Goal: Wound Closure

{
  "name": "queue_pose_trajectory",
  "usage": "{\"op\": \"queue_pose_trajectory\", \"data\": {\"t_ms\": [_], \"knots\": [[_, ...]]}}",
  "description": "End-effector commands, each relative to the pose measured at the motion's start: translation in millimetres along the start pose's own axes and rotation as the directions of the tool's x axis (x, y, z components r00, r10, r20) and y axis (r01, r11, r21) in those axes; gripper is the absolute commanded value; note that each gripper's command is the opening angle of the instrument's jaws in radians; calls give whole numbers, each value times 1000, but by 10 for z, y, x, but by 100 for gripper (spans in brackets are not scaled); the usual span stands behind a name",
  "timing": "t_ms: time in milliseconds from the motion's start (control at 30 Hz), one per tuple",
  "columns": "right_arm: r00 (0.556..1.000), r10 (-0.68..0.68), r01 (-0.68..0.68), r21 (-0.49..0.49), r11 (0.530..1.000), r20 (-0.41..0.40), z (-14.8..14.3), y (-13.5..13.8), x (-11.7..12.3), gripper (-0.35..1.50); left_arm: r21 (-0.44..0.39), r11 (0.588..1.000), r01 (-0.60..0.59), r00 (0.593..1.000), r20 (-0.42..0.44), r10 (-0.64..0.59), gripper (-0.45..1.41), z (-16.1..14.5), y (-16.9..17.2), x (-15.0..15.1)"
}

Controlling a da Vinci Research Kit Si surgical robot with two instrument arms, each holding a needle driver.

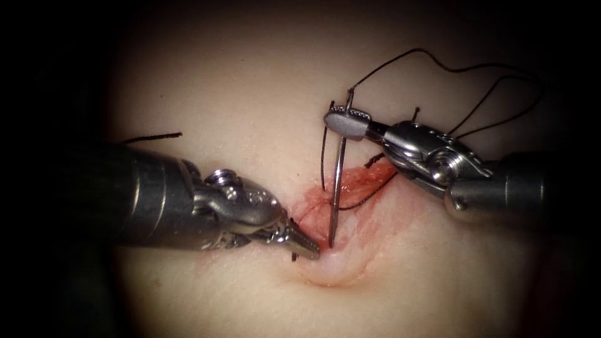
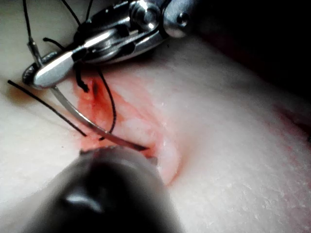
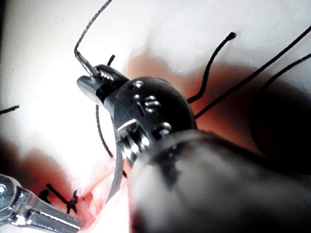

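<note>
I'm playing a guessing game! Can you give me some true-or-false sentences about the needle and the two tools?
1. The right tool holds the needle near its thread end. True.
2. The needle's tip touches the tissue at the cut. True.
3. The left tool holds the needle. False: its shut jaws hold nothing and rest beside the needle's tip.
4. The thread lies left of the cut. False: its loops lie to the right.
</note>
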Motion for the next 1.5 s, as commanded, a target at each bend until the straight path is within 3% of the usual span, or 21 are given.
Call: {"op": "queue_pose_trajectory", "data": {"t_ms": [33,467,1500], "knots": [[1000,7,-7,4,1000,-5,9,-3,2,-35,0,1000,0,1000,0,0,-33,7,-2,0],[989,144,-145,31,989,19,9,-12,-3,-35,0,1000,0,1000,0,0,-33,7,-2,1],[956,283,-286,26,958,79,-2,-34,-22,-35,-2,1000,0,1000,0,0,-33,7,-1,1]]}}
